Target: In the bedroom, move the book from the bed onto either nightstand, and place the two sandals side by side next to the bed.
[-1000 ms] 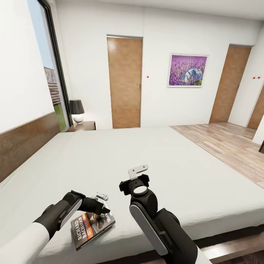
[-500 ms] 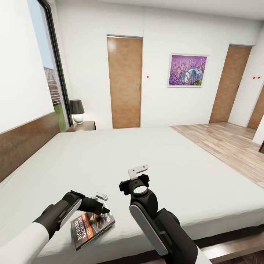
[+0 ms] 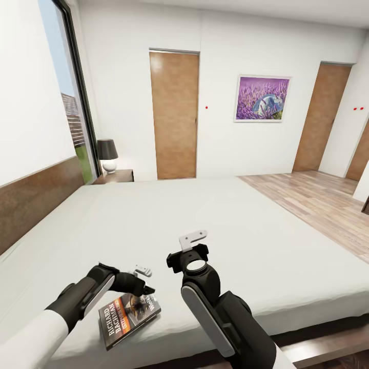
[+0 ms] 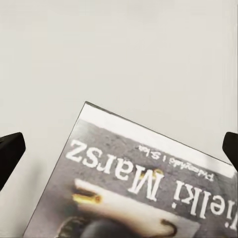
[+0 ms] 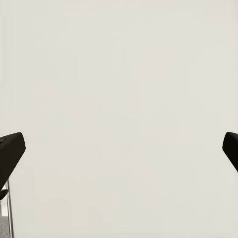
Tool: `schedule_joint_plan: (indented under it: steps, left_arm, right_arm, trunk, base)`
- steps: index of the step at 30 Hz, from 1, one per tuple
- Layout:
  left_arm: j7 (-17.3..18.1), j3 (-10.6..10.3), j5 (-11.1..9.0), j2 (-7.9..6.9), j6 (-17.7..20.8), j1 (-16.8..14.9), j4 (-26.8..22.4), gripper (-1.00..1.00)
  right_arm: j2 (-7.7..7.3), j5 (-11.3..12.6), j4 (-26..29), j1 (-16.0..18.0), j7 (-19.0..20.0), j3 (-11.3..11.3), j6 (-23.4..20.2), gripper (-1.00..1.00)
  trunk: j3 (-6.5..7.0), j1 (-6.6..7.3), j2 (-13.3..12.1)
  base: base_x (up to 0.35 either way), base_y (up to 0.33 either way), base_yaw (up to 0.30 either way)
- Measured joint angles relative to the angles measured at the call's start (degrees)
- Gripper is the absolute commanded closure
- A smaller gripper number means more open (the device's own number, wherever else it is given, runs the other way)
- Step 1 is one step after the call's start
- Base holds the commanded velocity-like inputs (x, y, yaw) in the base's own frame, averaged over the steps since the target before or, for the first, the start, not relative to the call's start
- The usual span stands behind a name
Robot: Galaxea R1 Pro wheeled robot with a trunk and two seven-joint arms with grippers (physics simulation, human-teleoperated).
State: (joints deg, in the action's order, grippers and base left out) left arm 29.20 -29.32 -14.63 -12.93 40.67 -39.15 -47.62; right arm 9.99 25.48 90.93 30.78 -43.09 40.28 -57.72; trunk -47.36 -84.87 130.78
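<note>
The book (image 3: 128,313) lies flat near the front left corner of the bed (image 3: 215,230), dark cover up with an orange band and white "RICHARD BACHMAN" lettering. My left gripper (image 3: 145,290) hovers open just over the book's far edge. In the left wrist view the book (image 4: 144,188) sits below the gap, between the two wide-apart fingertips (image 4: 10,151). My right gripper (image 3: 188,251) hangs open above bare mattress to the right of the book, holding nothing. A dark-brown nightstand (image 3: 116,177) stands at the bed's far left corner. The sandals are out of view.
A black-shaded lamp (image 3: 107,155) stands on the nightstand beside a tall window (image 3: 66,102). The dark headboard (image 3: 36,197) runs along the left. Brown doors (image 3: 174,115) and a lavender picture (image 3: 262,98) are on the far wall. Wood-plank floor (image 3: 318,200) lies right of the bed.
My left gripper has shifted slightly over the book's far edge. The book, the right arm and the camera have stayed still.
</note>
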Motion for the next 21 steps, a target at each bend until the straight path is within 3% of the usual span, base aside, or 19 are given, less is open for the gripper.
schedule_joint_plan:
  steps: [9,21]
  left_arm:
    - [0.40,3.48,0.04,-0.16,0.52,0.00,-1.83,-1.00]
    - [0.92,4.67,-0.04,-1.42,2.57,0.00,-5.74,-1.00]
  right_arm:
    - [0.00,0.08,0.00,0.00,0.00,0.00,-0.01,-1.00]
    - [0.00,0.09,0.00,0.00,0.00,0.00,0.00,-1.00]
  trunk:
    - [0.00,0.00,0.00]
    - [0.00,0.00,0.00]
  base:
    - [0.000,0.000,0.000]
    - [0.000,0.000,0.000]
